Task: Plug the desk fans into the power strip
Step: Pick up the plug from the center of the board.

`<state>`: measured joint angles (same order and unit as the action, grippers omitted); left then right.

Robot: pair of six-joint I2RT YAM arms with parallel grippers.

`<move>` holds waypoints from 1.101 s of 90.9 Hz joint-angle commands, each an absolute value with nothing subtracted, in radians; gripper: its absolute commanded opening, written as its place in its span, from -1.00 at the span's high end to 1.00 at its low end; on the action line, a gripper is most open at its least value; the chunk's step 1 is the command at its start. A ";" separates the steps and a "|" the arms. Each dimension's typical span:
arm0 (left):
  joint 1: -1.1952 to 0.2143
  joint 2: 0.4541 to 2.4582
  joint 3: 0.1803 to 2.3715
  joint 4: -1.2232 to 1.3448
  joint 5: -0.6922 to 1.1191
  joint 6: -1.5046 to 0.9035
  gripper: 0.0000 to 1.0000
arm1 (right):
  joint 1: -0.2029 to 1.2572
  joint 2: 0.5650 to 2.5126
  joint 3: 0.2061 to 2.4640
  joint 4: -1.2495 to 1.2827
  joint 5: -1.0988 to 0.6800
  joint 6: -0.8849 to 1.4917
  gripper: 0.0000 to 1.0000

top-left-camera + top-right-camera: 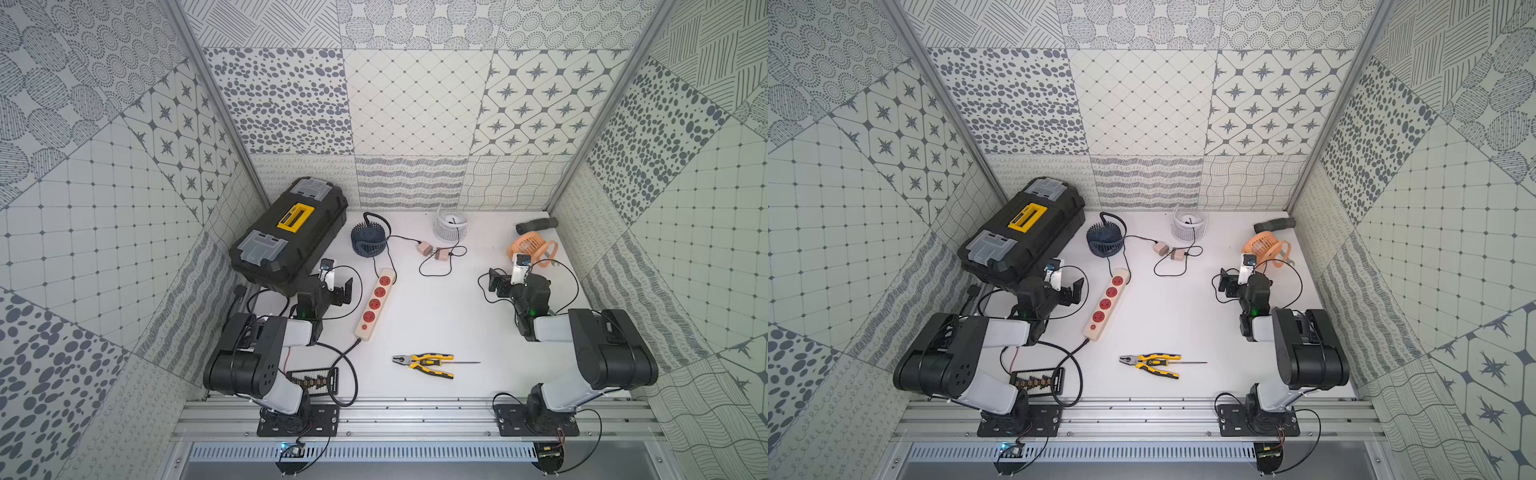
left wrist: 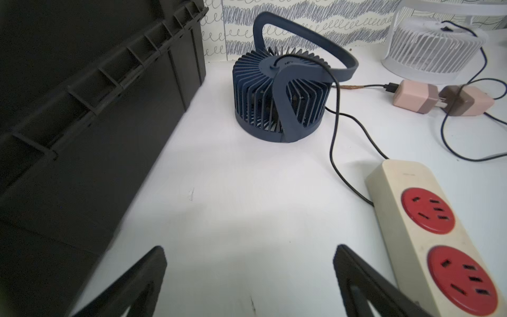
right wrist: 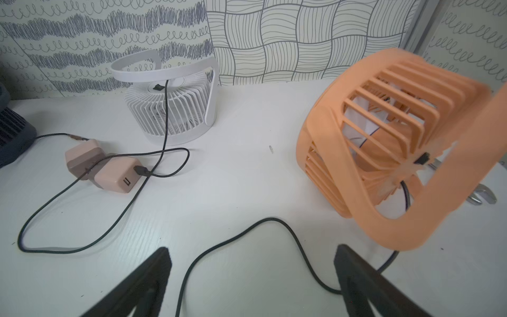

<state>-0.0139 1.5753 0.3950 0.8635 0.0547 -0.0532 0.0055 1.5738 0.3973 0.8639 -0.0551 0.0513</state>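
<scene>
The cream power strip [image 1: 374,305] [image 1: 1105,305] [image 2: 428,233] lies slantwise left of centre, its several red sockets bare. Three small fans stand at the back: dark blue [image 1: 369,240] [image 2: 279,101], white [image 1: 451,224] [image 3: 175,109] and orange [image 1: 530,245] [image 3: 384,142]. Two pink adapters [image 1: 432,252] [image 3: 109,173] lie together on the table between the blue and white fans, with thin black cords in them. My left gripper [image 1: 338,291] [image 2: 248,249] is open beside the strip, holding nothing. My right gripper [image 1: 500,282] [image 3: 251,251] is open, with the orange fan's cord lying loose on the table beyond its empty fingers.
A black toolbox [image 1: 291,237] with a yellow handle fills the back left, close to my left arm. Yellow-handled pliers [image 1: 428,361] and a thin rod lie near the front. A black tube [image 1: 536,224] rests at the back right. A black bit holder [image 1: 313,380] sits front left.
</scene>
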 commanded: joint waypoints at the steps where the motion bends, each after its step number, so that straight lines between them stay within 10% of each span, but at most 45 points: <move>1: -0.007 1.579 0.406 0.870 0.059 -0.041 -0.97 | 0.009 1.569 0.398 0.896 -0.053 0.040 -0.93; 64: -0.009 1.395 0.365 0.765 0.117 -0.031 -0.97 | 0.009 1.422 0.339 0.893 -0.021 0.049 -0.94; 100: -0.198 0.895 0.402 0.304 0.094 -0.150 -0.96 | 0.011 0.968 0.527 0.068 -0.159 0.280 -0.94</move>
<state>-0.1116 1.0359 0.3683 0.5846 0.0879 -0.0597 0.0051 1.0111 0.4118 0.4198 -0.0624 0.1810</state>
